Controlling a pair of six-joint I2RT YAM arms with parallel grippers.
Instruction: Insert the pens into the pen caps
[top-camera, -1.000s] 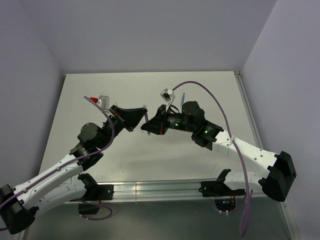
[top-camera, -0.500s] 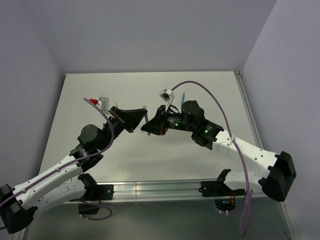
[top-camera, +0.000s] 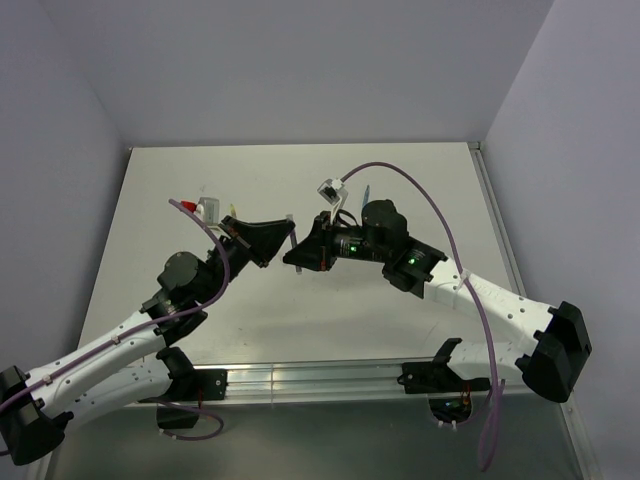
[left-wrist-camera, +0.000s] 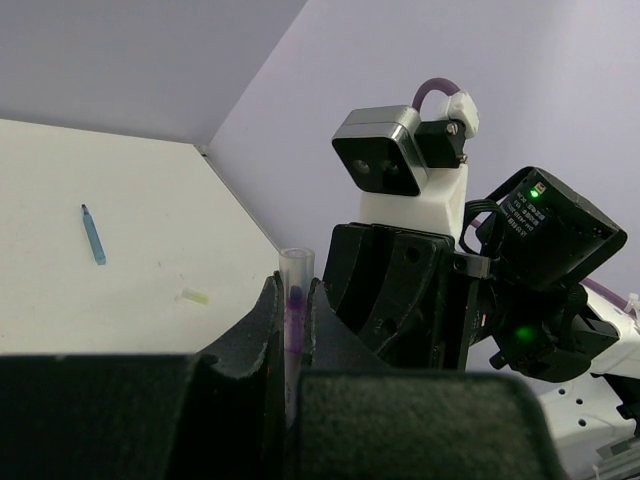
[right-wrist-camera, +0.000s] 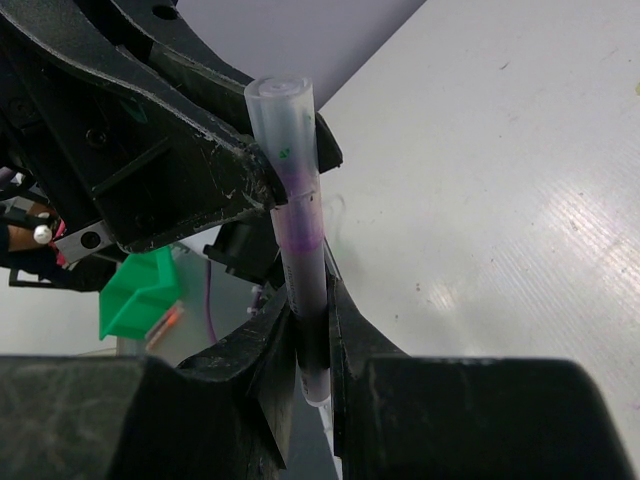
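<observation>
My left gripper and right gripper meet tip to tip above the table's middle. In the left wrist view the left gripper is shut on a clear pen cap with a purple tip showing inside it. In the right wrist view the right gripper is shut on the grey-purple pen, whose upper end sits inside that cap. A blue pen and a pale yellowish cap lie on the table. The blue pen lies at the back. The yellow pen is not clearly visible.
The white table is walled by purple panels at the back and sides. A metal rail runs along the near edge by the arm bases. A green bin shows beyond the table in the right wrist view.
The left wrist has shifted slightly. Both grippers stay joined at the pen and cap.
</observation>
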